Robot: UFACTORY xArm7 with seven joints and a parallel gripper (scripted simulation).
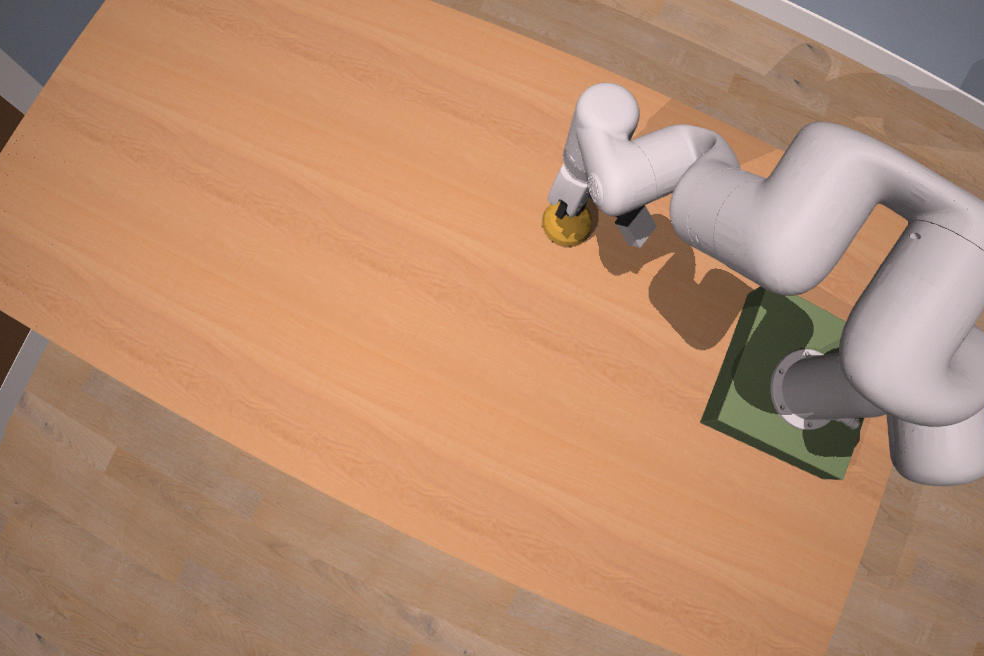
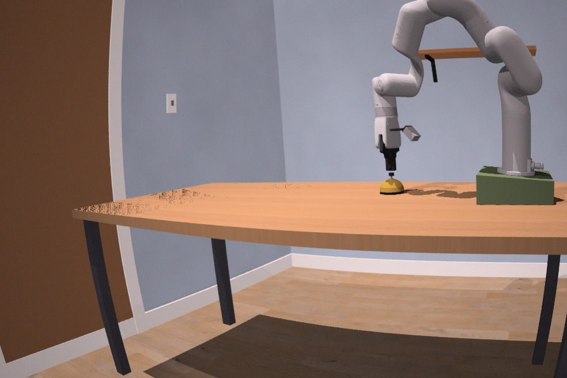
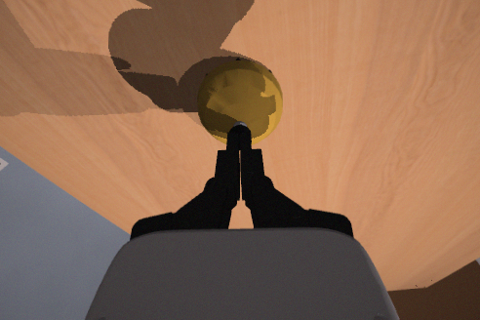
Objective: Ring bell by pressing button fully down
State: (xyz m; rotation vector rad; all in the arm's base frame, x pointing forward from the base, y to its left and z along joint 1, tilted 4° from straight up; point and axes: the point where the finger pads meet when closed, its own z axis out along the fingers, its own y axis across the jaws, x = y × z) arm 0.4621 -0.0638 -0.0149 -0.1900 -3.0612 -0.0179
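A golden dome-shaped bell (image 1: 570, 232) (image 2: 392, 188) (image 3: 230, 98) stands upright on the wooden table (image 1: 277, 232) (image 2: 293, 209) (image 3: 375, 122). Its small dark button (image 2: 390, 174) sticks up from the top of the dome. My gripper (image 1: 561, 208) (image 2: 390, 169) (image 3: 240, 146) is shut with nothing between the fingers. It points straight down, with its fingertips right over the button. In the side view the tips are at the button's top or a hair above it; I cannot tell whether they touch. In the wrist view the fingertips hide most of the button.
The arm's green base block (image 1: 745, 386) (image 2: 514, 189) stands on the table to the right of the bell. A wooden wall shelf (image 2: 453, 53) hangs behind the arm. The arm's shadow lies between the bell and the base.
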